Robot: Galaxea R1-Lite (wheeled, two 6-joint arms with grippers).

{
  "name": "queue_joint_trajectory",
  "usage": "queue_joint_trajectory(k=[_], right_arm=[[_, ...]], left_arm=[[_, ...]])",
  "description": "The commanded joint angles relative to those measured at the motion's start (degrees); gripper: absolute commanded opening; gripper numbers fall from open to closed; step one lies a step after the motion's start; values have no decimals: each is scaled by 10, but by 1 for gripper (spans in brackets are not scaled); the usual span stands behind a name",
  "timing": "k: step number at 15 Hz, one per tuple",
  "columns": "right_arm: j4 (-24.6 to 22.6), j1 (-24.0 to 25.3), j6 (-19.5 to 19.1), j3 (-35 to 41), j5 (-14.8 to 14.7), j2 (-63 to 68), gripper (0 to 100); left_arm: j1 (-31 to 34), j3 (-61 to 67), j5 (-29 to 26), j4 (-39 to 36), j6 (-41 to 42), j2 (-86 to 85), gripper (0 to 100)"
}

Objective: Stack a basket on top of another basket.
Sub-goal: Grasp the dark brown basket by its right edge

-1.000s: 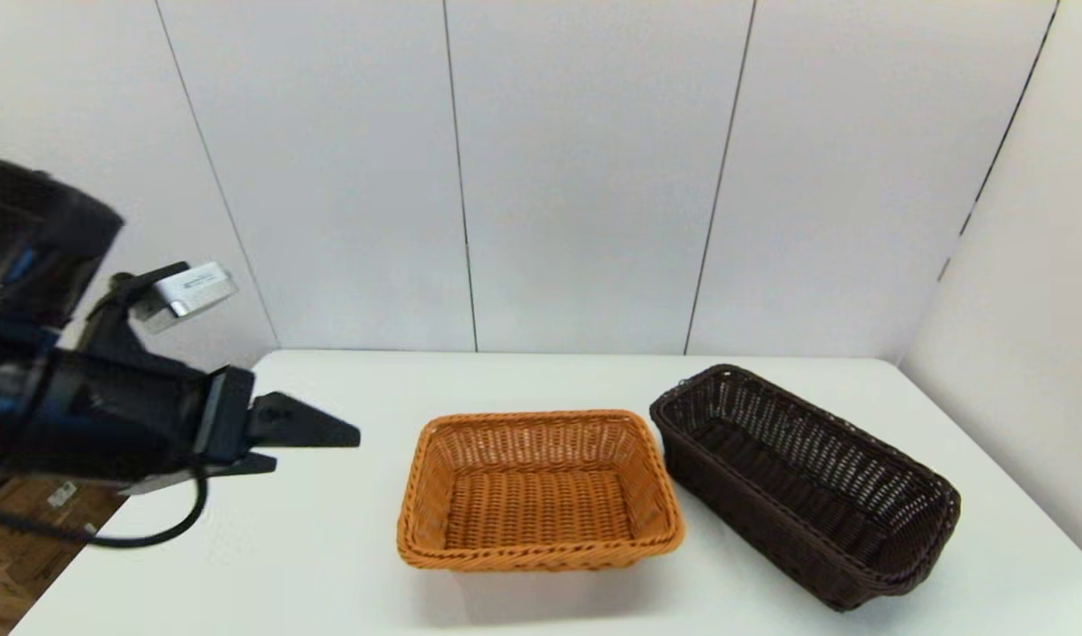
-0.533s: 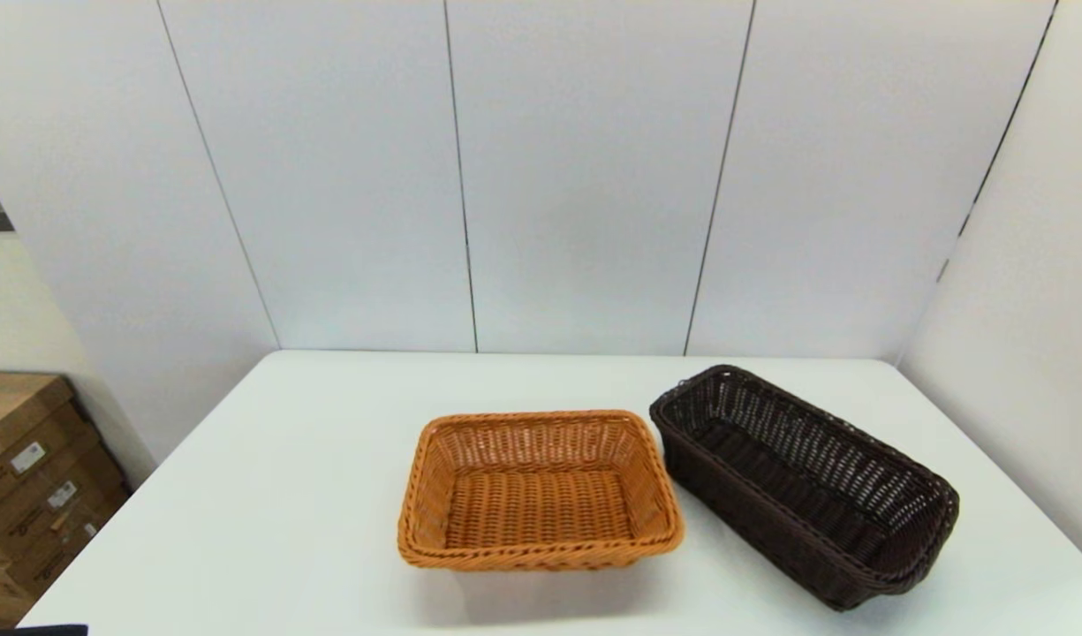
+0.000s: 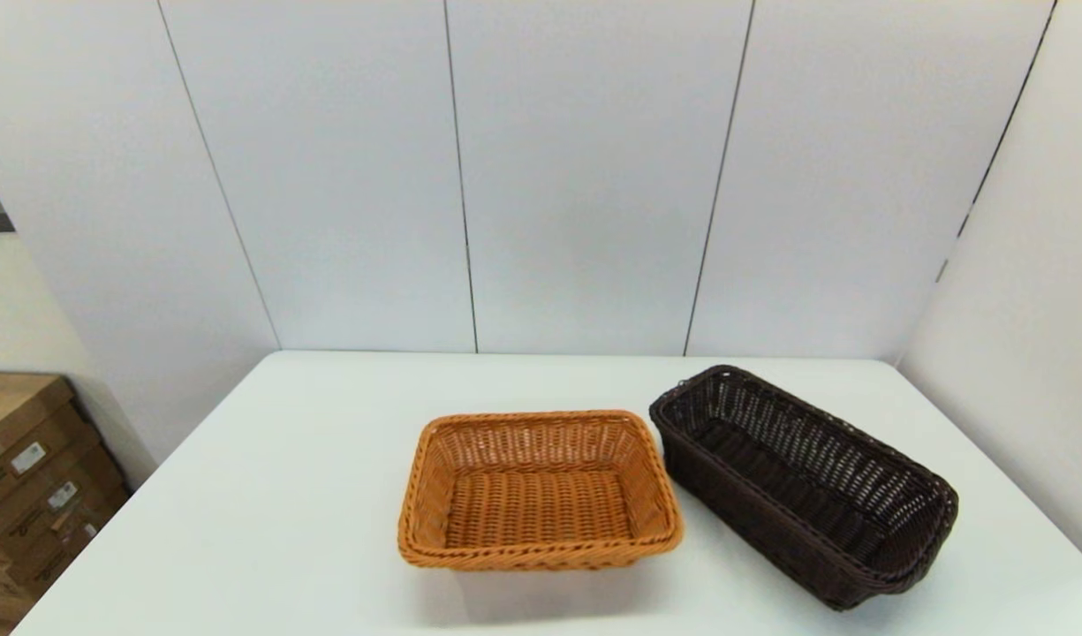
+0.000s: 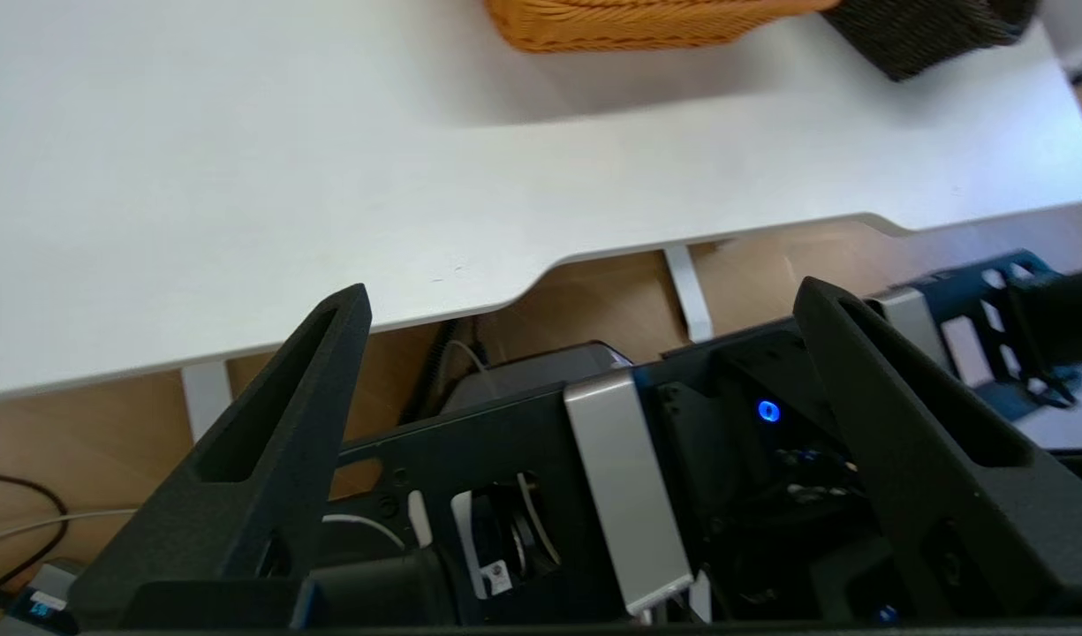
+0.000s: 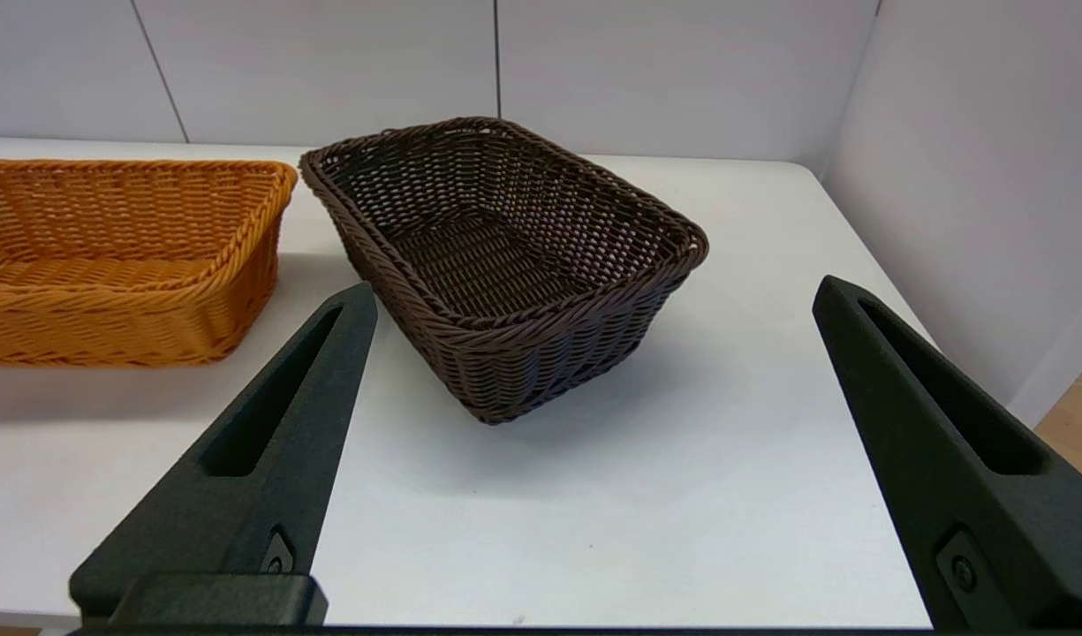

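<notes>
Head view: dark brown basket (image 3: 805, 486), upright, right side of white table (image 3: 284, 495); long axis runs diagonally from far-left to near-right. Orange-tan basket (image 3: 541, 490) just beside it, left. Grey panelled wall (image 3: 585, 177) behind. Right pincer (image 5: 593, 300) released, spread wide, basket ahead, apart. Left pincer (image 4: 585, 300) released, off the table's near edge.

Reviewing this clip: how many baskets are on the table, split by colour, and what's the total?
Dark brown basket: 1
Orange-tan basket: 1
Total: 2 baskets, standing side by side on the white table, both empty and not yet stacked.
</notes>
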Motion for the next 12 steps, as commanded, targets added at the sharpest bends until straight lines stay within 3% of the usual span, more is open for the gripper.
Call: queue_joint_trajectory(k=[1, 7, 12], right_arm=[[0, 0, 0, 1, 0, 0, 100], [0, 0, 0, 0, 0, 0, 100], [0, 0, 0, 1, 0, 0, 100]], left_arm=[[78, 22, -13, 19, 17, -73, 100], [122, 71, -12, 11, 73, -146, 100], [115, 128, 12, -84, 111, -229, 100]])
